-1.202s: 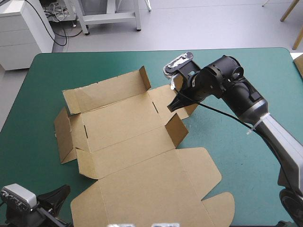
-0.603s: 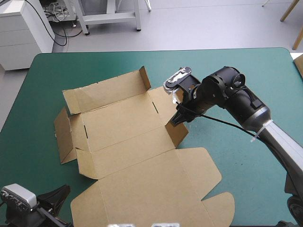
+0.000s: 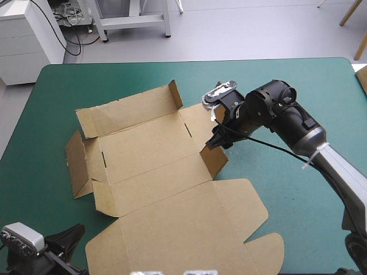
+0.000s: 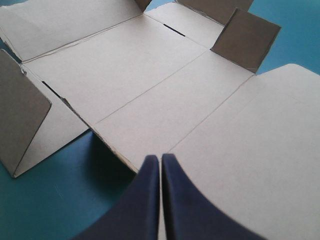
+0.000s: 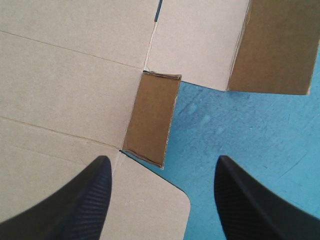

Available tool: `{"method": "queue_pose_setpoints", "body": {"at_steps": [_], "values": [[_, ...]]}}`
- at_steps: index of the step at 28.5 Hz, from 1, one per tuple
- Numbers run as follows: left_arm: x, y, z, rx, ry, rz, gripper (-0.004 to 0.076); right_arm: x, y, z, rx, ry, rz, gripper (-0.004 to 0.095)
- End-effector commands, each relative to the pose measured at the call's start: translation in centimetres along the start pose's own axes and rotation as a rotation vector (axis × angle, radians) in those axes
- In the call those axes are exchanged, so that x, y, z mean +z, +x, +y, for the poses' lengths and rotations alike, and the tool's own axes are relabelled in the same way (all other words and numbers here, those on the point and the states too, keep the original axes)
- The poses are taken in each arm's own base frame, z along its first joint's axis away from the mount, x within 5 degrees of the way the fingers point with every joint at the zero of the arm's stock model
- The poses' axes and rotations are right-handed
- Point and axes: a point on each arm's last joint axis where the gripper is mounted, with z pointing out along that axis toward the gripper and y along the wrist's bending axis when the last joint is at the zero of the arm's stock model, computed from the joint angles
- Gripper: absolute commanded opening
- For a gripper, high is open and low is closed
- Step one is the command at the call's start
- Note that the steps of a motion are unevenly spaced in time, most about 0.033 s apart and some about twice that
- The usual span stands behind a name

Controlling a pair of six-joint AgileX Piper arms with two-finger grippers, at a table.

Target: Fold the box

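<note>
The brown box [image 3: 155, 166] lies opened out on the teal-green bench [image 3: 304, 86], a little left of centre. It is mostly flat, with its far wall [image 3: 129, 109] tilted up and a small side flap [image 5: 152, 117] raised at its right edge. My right claw [image 5: 163, 167] hangs above that flap with its black fingers spread wide, one over the board and one over bare cover, touching nothing that I can see. My left claw [image 4: 160, 160] sits low at the bench's near left corner, fingers pressed together into one point, aimed across the box with the lid panel [image 4: 260, 150] just beside it. I judge the step in hand to be taking this flap so the right end can be raised. To do it well, I'd come down so the flap passes between the fingers rather than under one. I'd pinch close to its crease, not its free edge, and turn it along the scored line so the board bends where it should. The sheet looks light and nothing pins it, so a sideways push would likely slide the whole box; I'd consider resting the left claw on the lid panel first as an anchor
</note>
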Motion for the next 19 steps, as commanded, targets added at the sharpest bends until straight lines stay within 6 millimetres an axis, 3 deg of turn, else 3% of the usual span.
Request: {"method": "queue_pose_setpoints", "body": {"at_steps": [1,7,14,19], "values": [[-0.2,-1.2,-0.1,-0.009,0.017,-0.076,-0.0008,-0.3,-0.7,-0.6,0.039,-0.021,-0.055,0.0561],[-0.2,-1.2,-0.1,-0.009,0.017,-0.076,-0.0008,3.0,-1.1,-0.7,0.041,-0.037,0.021,0.0561],[-0.2,-1.2,-0.1,-0.009,0.017,-0.076,-0.0008,5.3,-1.2,-0.8,0.028,-0.045,0.075,0.056],[-0.2,-1.2,-0.1,-0.009,0.017,-0.076,-0.0008,7.1,-0.1,-0.9,0.012,-0.042,0.148,0.056]]}}
